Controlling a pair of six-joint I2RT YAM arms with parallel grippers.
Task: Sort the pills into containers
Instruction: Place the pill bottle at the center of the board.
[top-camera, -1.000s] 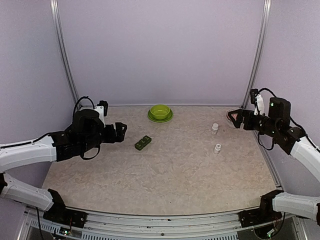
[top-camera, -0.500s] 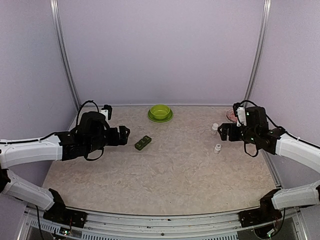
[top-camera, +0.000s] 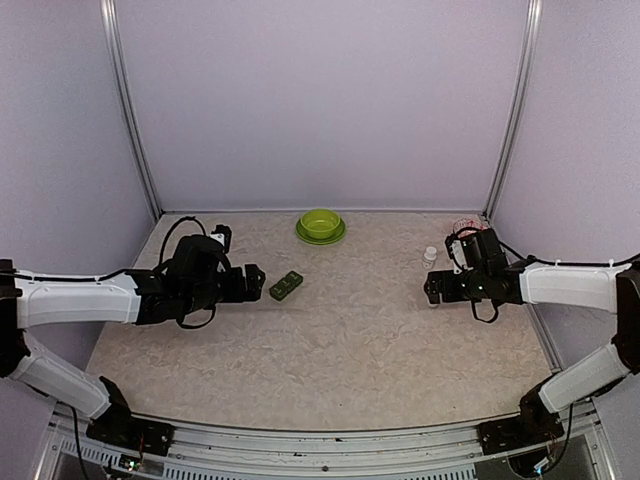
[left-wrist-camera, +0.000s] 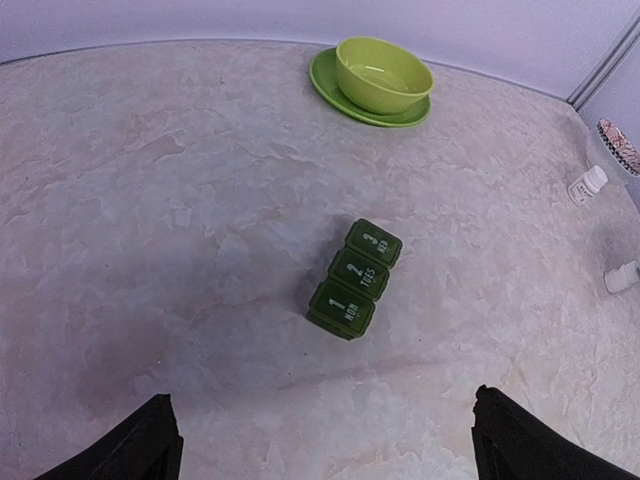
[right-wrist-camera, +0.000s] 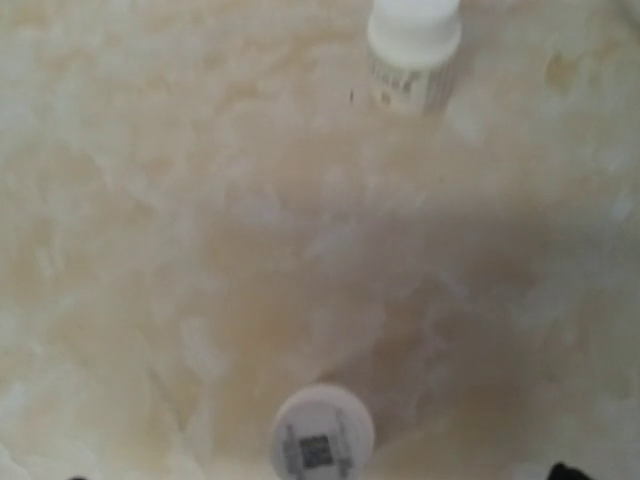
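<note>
With the pill box (left-wrist-camera: 355, 279) shut on the worktop (left-wrist-camera: 150, 200) ahead of the spread left jaws, the small bottle (right-wrist-camera: 322, 432) could be toppled by an off-centre closing of the right jaws, seemingly spread too

Soft, even overhead light leaves only faint shadows on the desk (top-camera: 330, 340). The left wrist view is sharp, with a dim shadow left of the pill box (left-wrist-camera: 355, 279); the right wrist view is yellowish and blurred, near bottle (right-wrist-camera: 322, 438) and far bottle (right-wrist-camera: 413, 50) soft-edged.
</note>
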